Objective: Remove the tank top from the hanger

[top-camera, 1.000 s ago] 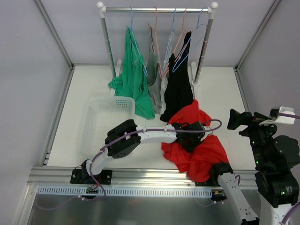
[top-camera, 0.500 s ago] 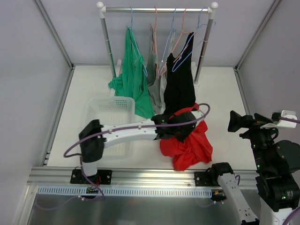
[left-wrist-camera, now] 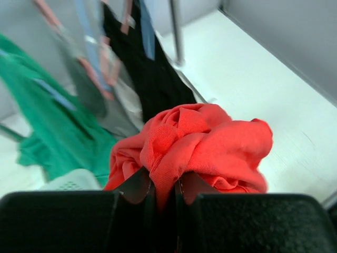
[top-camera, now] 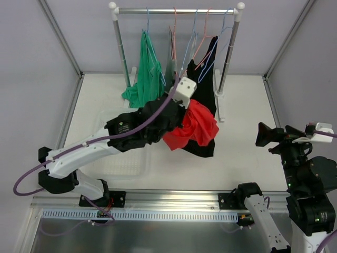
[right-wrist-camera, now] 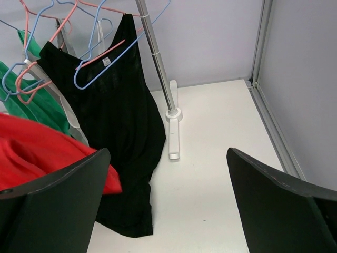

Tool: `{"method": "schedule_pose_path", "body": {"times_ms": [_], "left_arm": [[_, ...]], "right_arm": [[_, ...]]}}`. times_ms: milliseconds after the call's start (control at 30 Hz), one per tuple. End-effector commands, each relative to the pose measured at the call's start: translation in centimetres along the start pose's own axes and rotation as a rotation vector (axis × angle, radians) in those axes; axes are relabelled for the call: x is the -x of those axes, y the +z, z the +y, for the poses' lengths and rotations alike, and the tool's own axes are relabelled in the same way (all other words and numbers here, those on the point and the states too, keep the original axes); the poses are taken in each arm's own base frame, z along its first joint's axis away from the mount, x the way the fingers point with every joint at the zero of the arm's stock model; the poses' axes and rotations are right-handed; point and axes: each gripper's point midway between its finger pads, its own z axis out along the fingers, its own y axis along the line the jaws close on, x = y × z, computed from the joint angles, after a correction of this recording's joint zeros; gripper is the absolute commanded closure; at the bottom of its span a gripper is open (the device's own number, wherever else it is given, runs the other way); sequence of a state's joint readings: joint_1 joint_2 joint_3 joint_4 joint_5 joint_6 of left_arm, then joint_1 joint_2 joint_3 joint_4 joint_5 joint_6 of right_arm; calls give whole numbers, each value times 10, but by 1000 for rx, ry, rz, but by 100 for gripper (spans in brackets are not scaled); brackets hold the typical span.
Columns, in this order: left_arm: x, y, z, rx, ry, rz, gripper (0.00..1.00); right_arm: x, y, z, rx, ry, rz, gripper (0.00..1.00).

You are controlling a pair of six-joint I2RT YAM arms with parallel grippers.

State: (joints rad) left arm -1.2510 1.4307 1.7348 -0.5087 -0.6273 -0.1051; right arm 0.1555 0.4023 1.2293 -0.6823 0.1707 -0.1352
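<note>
My left gripper is shut on a bunched red tank top. It holds the top in the air in front of the clothes rack, and no hanger is in the top. Behind it a black tank top hangs on a pink hanger. A green top and a grey one hang further left. My right gripper is open and empty at the right, facing the rack.
A white basket lies on the table, mostly under my left arm. The rack's right post stands on a white foot. Metal frame rails edge the table on both sides. Bare pink and blue hangers hang on the bar.
My left gripper shut on the red tank top lying on the table, then lifted it and carried it back and left toward the rack. The right arm stayed put.
</note>
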Motion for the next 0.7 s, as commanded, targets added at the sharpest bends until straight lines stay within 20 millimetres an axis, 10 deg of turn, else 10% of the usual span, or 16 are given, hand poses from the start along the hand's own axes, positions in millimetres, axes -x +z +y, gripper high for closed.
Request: {"method": "schedule_pose_path", "body": {"times_ms": [0,267,500,667], "left_arm": [[74,-55,74,222,-7,-187,100],[114,-117,168,540,-55,-268,100],[70,-152,232,770,-177,-257,100],[20,-141,233,730,-208,-199,100]], "right_arm": [[9,10,5,14,11,-34,1],[5,19,10,30,28,-24,1],[6,24,16,57,42,-25,0],[6,30,27,108,68,-19,1]]}}
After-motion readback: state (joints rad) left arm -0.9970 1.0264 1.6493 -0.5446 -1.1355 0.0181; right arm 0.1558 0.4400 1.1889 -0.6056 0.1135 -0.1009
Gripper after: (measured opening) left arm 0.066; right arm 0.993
